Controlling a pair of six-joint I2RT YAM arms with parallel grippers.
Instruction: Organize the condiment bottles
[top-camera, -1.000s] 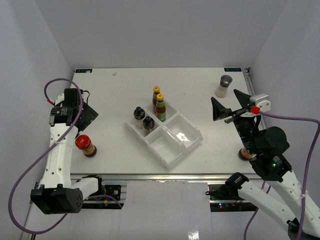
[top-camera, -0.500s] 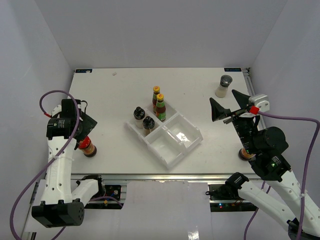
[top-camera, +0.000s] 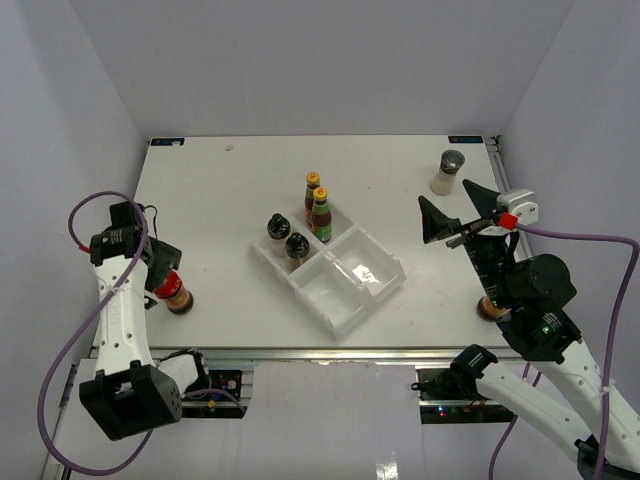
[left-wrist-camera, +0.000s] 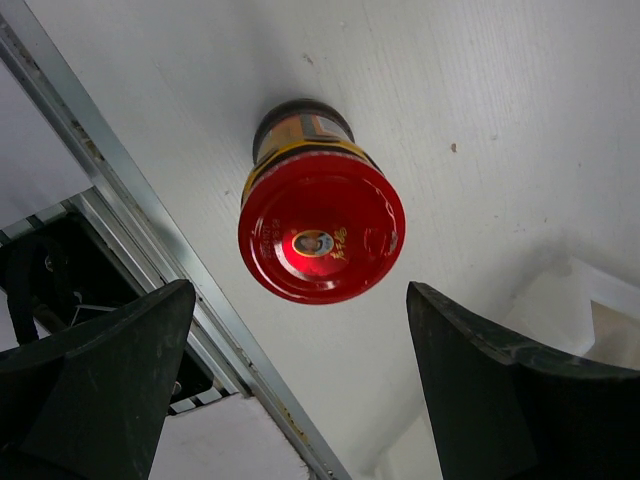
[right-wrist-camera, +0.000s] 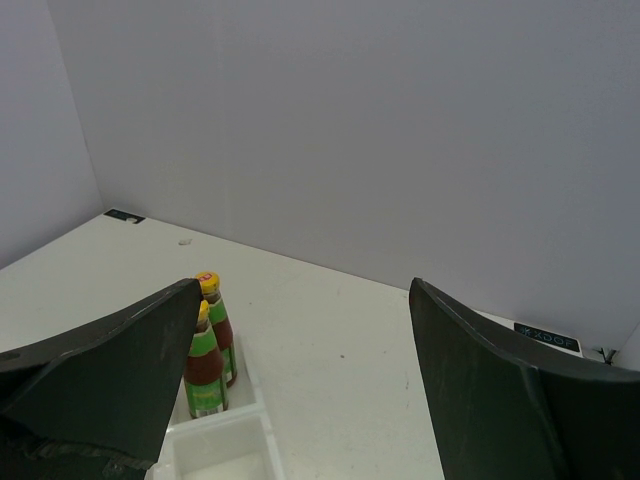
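Observation:
A brown red-lidded jar stands at the table's near left edge. My left gripper is open, just behind and above it. In the left wrist view the jar lies ahead of the open gripper, not between the fingers. Two yellow-capped sauce bottles and two black-capped bottles stand in the clear tray. A grey-lidded shaker stands at the far right. A second red-lidded jar is partly hidden behind my right arm. My right gripper is open and empty, held high; its wrist view shows the sauce bottles.
The tray's two near compartments hold no bottles. The metal rail of the table's near edge runs close beside the left jar. White walls close in the table on the left, back and right.
My left arm has swung back toward the near left edge, and its gripper has come down close to the red-lidded jar. The right arm has not moved.

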